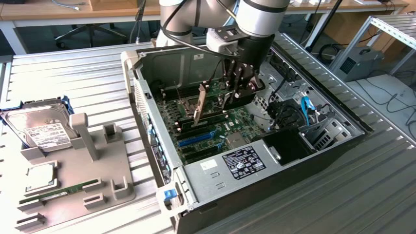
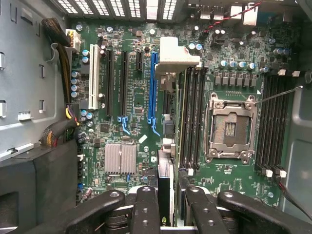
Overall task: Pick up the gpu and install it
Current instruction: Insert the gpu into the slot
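Observation:
My gripper reaches down into the open computer case and is shut on the gpu. The card hangs on edge above the motherboard. In the wrist view the black gpu runs edge-on between my fingers, and its silvery bracket is at the far end. Seen from there, it hovers between the long blue slot and the bank of memory slots. Whether it touches the board I cannot tell.
A grey holder tray at the exterior view's left carries a silver hard drive, a processor chip and a green RAM stick. Inside the case are the open CPU socket, a heatsink, cable bundles and the power supply.

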Tool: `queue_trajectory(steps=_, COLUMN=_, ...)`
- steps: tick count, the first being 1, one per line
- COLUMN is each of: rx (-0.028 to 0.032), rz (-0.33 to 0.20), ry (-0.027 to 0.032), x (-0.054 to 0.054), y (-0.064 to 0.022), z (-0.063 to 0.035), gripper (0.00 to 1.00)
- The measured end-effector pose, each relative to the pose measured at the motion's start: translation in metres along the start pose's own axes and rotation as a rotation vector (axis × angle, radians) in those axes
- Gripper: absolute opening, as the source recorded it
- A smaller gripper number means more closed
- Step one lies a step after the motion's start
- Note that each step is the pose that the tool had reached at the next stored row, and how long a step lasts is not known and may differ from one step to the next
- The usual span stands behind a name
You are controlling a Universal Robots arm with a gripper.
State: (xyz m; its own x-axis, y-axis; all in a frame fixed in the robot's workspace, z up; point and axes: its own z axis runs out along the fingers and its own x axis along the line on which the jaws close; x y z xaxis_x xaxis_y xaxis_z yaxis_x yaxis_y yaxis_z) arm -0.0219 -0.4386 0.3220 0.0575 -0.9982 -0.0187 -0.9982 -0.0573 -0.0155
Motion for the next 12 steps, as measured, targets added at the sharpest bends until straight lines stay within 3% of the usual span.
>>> queue_trajectory(steps=12, rx=0.0000, rz=0.000, ry=0.0000, x=0.0002, y=0.0005, z=0.0026, gripper=0.26)
